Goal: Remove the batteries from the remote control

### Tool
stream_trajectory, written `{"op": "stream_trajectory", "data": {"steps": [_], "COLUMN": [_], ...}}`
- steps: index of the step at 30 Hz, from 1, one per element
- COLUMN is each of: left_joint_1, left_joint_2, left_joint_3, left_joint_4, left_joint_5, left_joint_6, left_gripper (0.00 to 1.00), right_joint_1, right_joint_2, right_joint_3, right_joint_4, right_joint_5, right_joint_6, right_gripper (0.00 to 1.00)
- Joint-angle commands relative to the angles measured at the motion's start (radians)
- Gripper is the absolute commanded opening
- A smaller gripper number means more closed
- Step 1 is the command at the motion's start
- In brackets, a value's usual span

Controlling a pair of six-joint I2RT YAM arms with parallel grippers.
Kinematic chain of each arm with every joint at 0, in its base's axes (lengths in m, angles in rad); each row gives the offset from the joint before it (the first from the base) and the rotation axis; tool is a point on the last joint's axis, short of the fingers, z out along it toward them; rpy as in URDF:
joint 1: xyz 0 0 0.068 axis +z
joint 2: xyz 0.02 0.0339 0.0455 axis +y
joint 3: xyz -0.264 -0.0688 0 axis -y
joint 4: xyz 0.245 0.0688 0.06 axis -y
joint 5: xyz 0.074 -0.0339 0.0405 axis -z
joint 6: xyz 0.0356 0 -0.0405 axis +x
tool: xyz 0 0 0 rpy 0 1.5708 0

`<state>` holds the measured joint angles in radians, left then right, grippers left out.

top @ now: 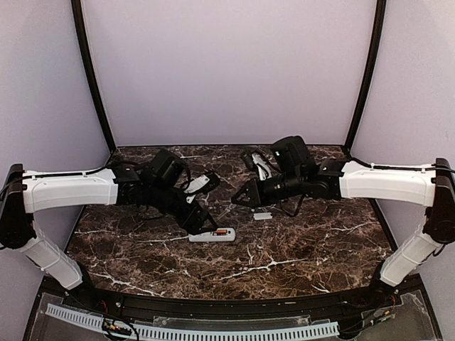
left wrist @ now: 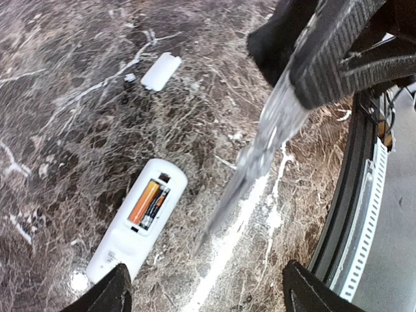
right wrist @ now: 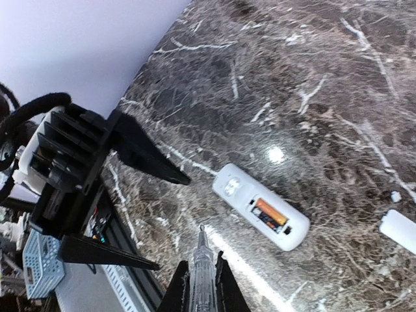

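Observation:
The white remote (top: 212, 235) lies on the marble table with its battery bay open and facing up. Orange and black batteries (top: 222, 232) sit in the bay; they also show in the left wrist view (left wrist: 148, 203) and the right wrist view (right wrist: 270, 216). My left gripper (top: 197, 219) hovers open and empty well above the remote, its fingertips (left wrist: 112, 294) spread wide. My right gripper (top: 240, 198) is shut on a thin clear rod (right wrist: 201, 276), held above the table beside the remote and not touching it.
The white battery cover (top: 263, 215) lies on the table right of the remote; it also shows in the left wrist view (left wrist: 161, 71) and the right wrist view (right wrist: 398, 231). A black table rim (top: 227, 309) runs along the near edge.

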<state>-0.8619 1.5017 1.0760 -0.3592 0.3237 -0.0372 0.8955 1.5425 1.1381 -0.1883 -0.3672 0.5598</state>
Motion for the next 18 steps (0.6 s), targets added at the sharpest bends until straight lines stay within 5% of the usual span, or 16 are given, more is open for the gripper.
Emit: {"op": "stream_trajectory", "data": {"steps": [1, 10, 18], "left_joint_1": [0.009, 0.197, 0.278], "left_joint_2": [-0.089, -0.116, -0.051], "left_joint_3": [-0.075, -0.299, -0.275], "left_joint_4": [0.057, 0.222, 0.19], "left_joint_5": [-0.122, -0.007, 0.029], "left_joint_6": [-0.19, -0.57, -0.537], "left_gripper": [0.81, 0.83, 0.75], "right_joint_1": [-0.004, 0.021, 0.054], "right_joint_2": [-0.06, -0.002, 0.043], "right_joint_3": [-0.042, -0.053, -0.05], "right_joint_4": [-0.017, -0.03, -0.028], "right_joint_5": [0.263, 0.351, 0.364], "right_joint_6": [0.011, 0.056, 0.104], "right_gripper": [0.0, 0.0, 0.0]}}
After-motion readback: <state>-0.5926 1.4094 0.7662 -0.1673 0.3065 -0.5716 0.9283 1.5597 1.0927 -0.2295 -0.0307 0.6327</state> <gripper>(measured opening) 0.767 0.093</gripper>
